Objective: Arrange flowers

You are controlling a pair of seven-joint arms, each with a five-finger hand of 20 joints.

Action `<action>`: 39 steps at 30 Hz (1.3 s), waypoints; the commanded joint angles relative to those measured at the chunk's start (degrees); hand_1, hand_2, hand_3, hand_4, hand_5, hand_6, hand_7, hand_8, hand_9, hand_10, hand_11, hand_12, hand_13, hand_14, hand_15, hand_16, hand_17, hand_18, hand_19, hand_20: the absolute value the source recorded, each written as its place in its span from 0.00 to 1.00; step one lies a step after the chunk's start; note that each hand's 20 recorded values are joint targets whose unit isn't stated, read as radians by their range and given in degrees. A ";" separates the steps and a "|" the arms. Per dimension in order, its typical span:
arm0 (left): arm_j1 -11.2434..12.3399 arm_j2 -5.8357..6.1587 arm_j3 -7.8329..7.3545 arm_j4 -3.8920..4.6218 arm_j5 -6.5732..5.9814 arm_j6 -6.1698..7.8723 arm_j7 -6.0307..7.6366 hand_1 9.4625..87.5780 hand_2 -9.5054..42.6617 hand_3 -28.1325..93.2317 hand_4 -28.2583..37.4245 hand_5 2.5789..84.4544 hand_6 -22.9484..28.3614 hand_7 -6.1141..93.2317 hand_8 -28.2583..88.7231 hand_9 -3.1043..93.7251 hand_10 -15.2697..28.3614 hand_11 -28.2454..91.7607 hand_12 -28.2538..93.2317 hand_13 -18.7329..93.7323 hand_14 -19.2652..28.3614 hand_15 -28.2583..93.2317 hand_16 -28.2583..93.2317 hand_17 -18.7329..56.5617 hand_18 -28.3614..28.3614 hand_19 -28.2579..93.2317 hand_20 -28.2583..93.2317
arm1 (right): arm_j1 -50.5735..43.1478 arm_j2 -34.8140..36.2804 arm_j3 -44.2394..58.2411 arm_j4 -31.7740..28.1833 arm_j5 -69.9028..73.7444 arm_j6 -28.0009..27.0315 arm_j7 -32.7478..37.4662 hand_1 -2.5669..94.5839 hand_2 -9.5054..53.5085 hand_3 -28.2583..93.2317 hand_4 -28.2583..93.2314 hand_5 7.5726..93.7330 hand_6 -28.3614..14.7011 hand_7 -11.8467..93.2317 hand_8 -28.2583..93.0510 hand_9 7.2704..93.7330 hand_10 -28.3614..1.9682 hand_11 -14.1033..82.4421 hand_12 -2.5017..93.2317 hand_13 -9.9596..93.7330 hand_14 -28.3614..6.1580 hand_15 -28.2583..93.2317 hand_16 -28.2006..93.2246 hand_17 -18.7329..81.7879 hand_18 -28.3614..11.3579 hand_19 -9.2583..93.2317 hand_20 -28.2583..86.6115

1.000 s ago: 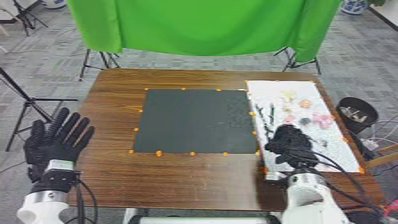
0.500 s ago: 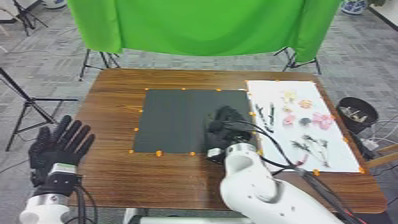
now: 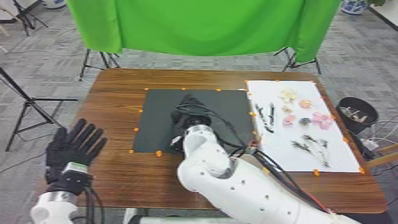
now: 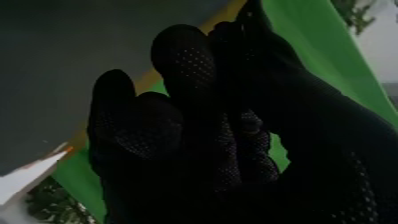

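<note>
The right hand (image 3: 190, 117) is above the black board (image 3: 158, 117), well left of the flowers; whether it is closed on anything, I cannot tell. The left hand (image 3: 71, 150) is at the left side of the brown wooden table (image 3: 114, 110), its fingers straight and slightly spread, apart from the board and the flowers.

The flowers lie on one white sheet (image 3: 275, 162) along the table's right side. I count six blooms, all toward its far half: one pale yellow bloom (image 3: 289, 94) farthest off, one small beige bloom (image 3: 287, 108) on its near side, one peach bloom (image 3: 306, 104) to the right of that, then a nearer row of three, with one pink bloom (image 3: 289, 120) at left, one grey-blue bloom (image 3: 306, 121) in the middle and one larger pink bloom (image 3: 323, 120) at right. Two dark green stems (image 3: 271, 111) lie side by side near the sheet's left edge. A group of grey-green sprigs (image 3: 308, 145) lies in its near half, too tangled to count surely.

Several small orange markers (image 3: 159, 153) line the board's edges. One black bin (image 3: 358, 111) stands right of the table, and one green cloth (image 3: 204, 27) hangs beyond its far edge.
</note>
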 commanded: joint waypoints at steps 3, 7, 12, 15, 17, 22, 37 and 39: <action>-2.10 -1.04 2.23 1.47 0.19 -0.53 -1.49 0.20 0.49 0.80 0.00 0.44 0.62 0.14 0.18 0.35 0.71 0.37 0.31 0.35 0.74 0.48 0.18 0.17 0.74 0.50 0.29 | -5.06 -3.52 -0.67 0.94 -2.84 0.82 0.87 0.50 0.00 1.00 0.32 0.68 0.59 0.85 0.30 0.98 0.51 0.45 0.41 0.82 0.36 0.80 0.61 0.51 0.00 1.00 0.40; -4.54 -1.29 4.07 2.71 0.42 -1.65 -2.95 0.19 0.49 0.80 0.00 0.44 0.62 0.15 0.18 0.35 0.71 0.37 0.31 0.35 0.74 0.48 0.18 0.17 0.74 0.50 0.29 | -6.00 -5.15 0.43 2.09 -4.24 2.53 0.54 0.50 0.00 1.00 0.31 0.67 0.59 0.85 0.31 0.98 0.50 0.45 0.41 0.82 0.36 0.80 0.60 0.51 0.00 1.00 0.40; -5.33 -1.46 4.73 2.96 0.56 -1.93 -3.25 0.19 0.49 0.80 0.00 0.44 0.62 0.14 0.18 0.35 0.71 0.37 0.31 0.35 0.74 0.48 0.18 0.17 0.74 0.50 0.29 | -7.42 -6.27 1.26 2.84 -5.37 1.94 0.05 0.50 0.00 1.00 0.31 0.67 0.59 0.85 0.30 0.97 0.50 0.46 0.40 0.82 0.36 0.81 0.60 0.51 0.00 1.00 0.41; -5.61 -1.45 4.83 3.05 0.73 -1.94 -3.53 0.19 0.49 0.80 0.00 0.44 0.62 0.14 0.18 0.35 0.71 0.37 0.31 0.35 0.74 0.48 0.18 0.17 0.74 0.50 0.29 | -8.03 -6.69 1.69 3.44 -5.78 2.39 0.07 0.50 0.00 1.00 0.31 0.67 0.59 0.85 0.30 0.97 0.50 0.46 0.40 0.82 0.36 0.81 0.60 0.51 0.00 1.00 0.41; -5.75 -1.55 4.92 3.15 0.56 -2.03 -3.52 0.19 0.49 0.80 0.00 0.44 0.62 0.14 0.18 0.35 0.71 0.37 0.31 0.35 0.74 0.48 0.18 0.17 0.74 0.50 0.29 | -8.11 -6.60 1.56 3.73 -5.93 2.81 -0.21 0.50 0.00 1.00 0.30 0.67 0.59 0.85 0.30 0.97 0.50 0.46 0.40 0.81 0.36 0.81 0.60 0.51 0.00 1.00 0.41; -5.86 -1.56 4.90 3.20 0.54 -2.10 -3.44 0.19 0.49 0.80 0.00 0.44 0.62 0.15 0.18 0.35 0.71 0.37 0.31 0.35 0.74 0.48 0.18 0.17 0.74 0.50 0.29 | -8.76 -6.26 1.74 2.47 -4.92 -0.26 -0.65 0.51 0.00 1.00 0.26 0.66 0.60 0.85 0.31 0.96 0.50 0.44 0.41 0.81 0.39 0.81 0.60 0.51 0.00 0.99 0.41; -7.32 -0.94 6.08 3.76 0.10 -2.22 -3.14 0.19 0.49 0.80 0.00 0.44 0.63 0.15 0.18 0.35 0.71 0.38 0.32 0.35 0.75 0.49 0.18 0.17 0.74 0.50 0.29 | -9.27 -6.73 2.77 1.17 -4.64 -4.10 -0.23 0.52 0.00 0.90 0.05 0.59 0.52 0.81 0.32 0.88 0.45 0.40 0.43 0.77 0.35 0.82 0.48 0.49 0.00 0.88 0.50; -7.37 -1.15 6.11 3.65 0.21 -2.22 -3.59 0.19 0.49 0.80 0.00 0.44 0.62 0.15 0.18 0.35 0.71 0.38 0.32 0.35 0.75 0.49 0.18 0.17 0.74 0.50 0.29 | -9.47 -6.74 3.10 0.99 -4.37 -4.22 -0.20 0.52 0.00 0.89 0.02 0.57 0.51 0.81 0.31 0.85 0.42 0.45 0.38 0.76 0.34 0.83 0.47 0.49 0.00 0.88 0.51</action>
